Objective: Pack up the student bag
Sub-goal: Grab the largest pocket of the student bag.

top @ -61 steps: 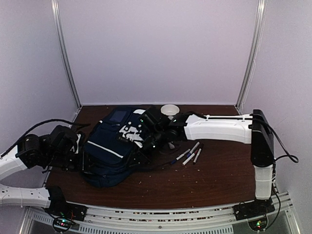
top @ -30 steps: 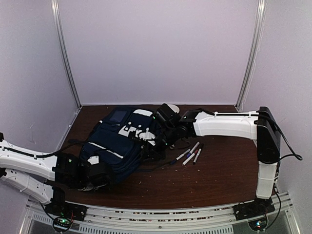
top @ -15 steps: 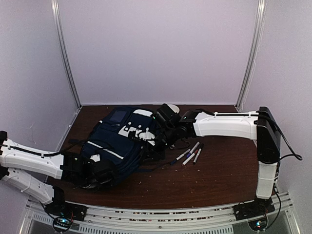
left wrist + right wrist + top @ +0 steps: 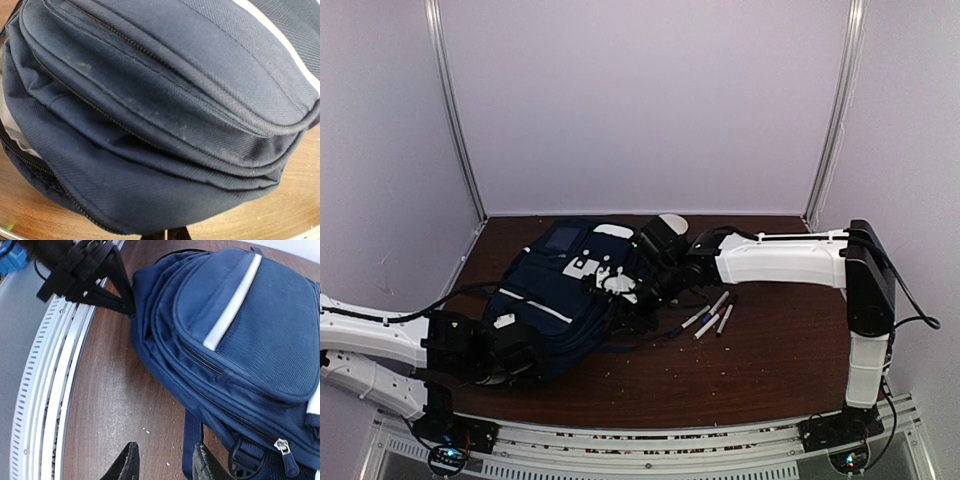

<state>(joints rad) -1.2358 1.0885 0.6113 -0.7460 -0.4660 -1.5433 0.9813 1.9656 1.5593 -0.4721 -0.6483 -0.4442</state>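
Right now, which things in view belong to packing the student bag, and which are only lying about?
Belong to the job: student bag; left gripper, shut on its bottom edge; right gripper, open beside a strap; markers, probably to pack.
Lying about: white cup behind the right arm; crumbs on the table.

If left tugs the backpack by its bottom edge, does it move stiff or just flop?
Probably flops: the backpack is soft fabric, sagging in folds, so the edge pinched by the left gripper likely stretches first. Likely drags, not glides: its broad side lies flat on the wooden table. Unlikely to roll.
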